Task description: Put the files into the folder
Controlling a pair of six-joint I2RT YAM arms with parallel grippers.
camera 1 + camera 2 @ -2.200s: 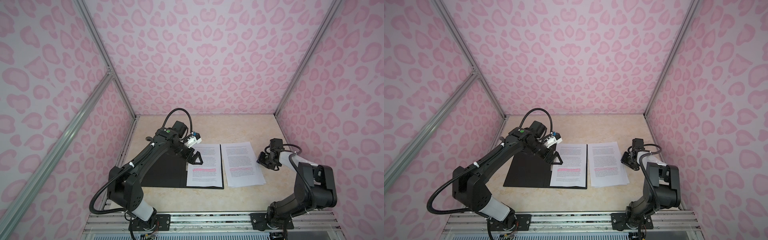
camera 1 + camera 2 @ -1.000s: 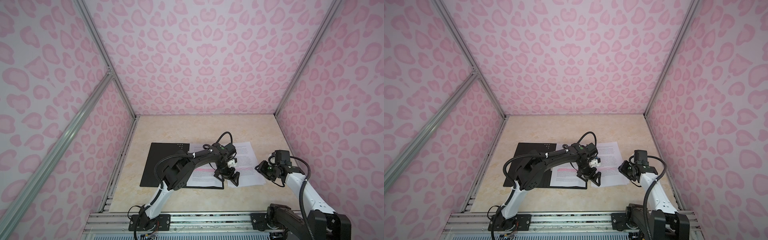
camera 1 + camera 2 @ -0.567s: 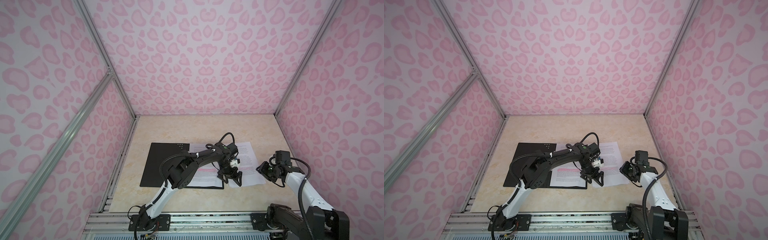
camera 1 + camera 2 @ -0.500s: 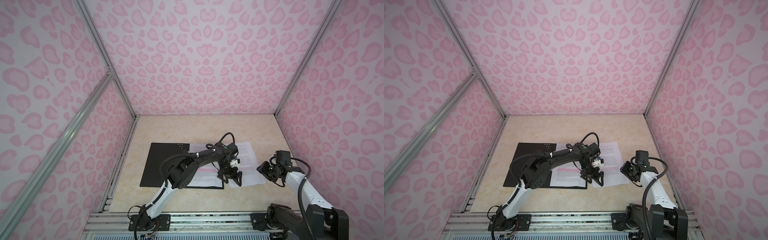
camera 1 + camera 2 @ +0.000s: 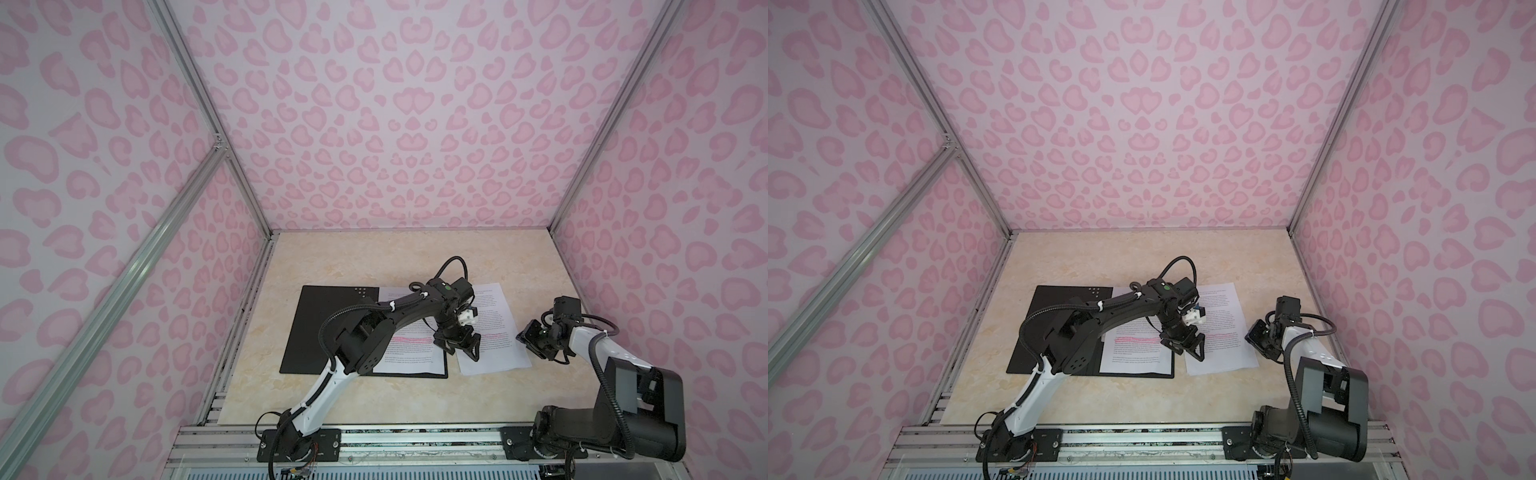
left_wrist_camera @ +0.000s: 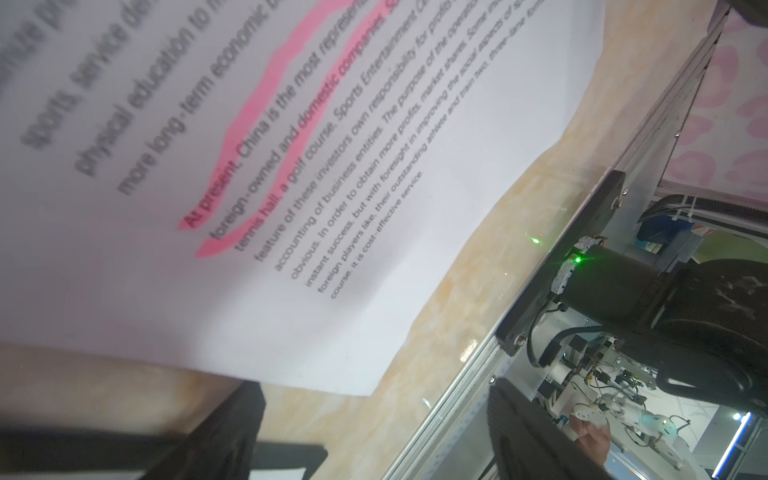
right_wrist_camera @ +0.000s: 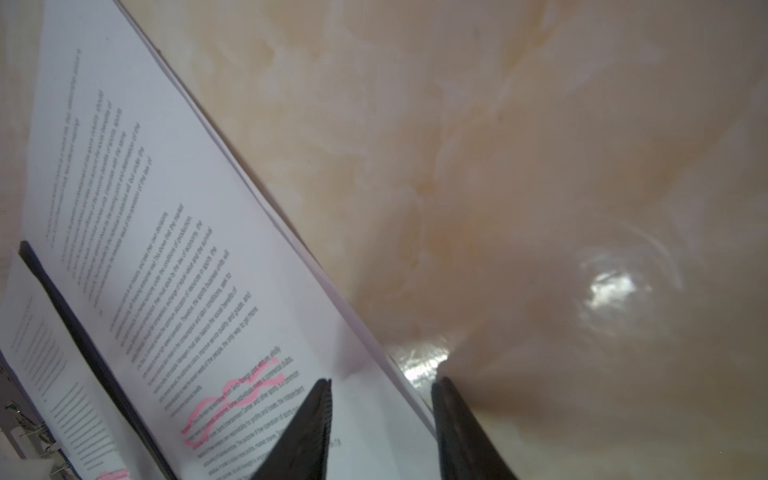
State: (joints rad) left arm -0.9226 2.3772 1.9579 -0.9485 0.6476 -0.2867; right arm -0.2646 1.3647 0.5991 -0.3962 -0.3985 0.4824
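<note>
The folder [image 5: 332, 328] lies open and black side up in both top views [image 5: 1059, 328], with one printed sheet [image 5: 409, 351] on its right half. More files [image 5: 496, 332] lie in a loose stack just right of it. My left gripper [image 5: 463, 354] hangs open over the stack's near left corner [image 6: 291, 166], holding nothing. My right gripper [image 5: 528, 338] is low at the stack's right edge. In the right wrist view its fingers [image 7: 320, 415] stand apart, one over the paper [image 7: 187, 270], the other over the bare table, open.
The beige table [image 5: 374, 257] is boxed in by pink patterned walls on three sides. A metal rail [image 5: 415, 440] with both arm bases runs along the front edge. The folder's metal clip [image 7: 25, 419] shows in the right wrist view.
My left arm has swung from the folder's right half across to the loose stack and settled over its near left corner. Its jaws narrowed slightly. The right gripper has hardly moved.
</note>
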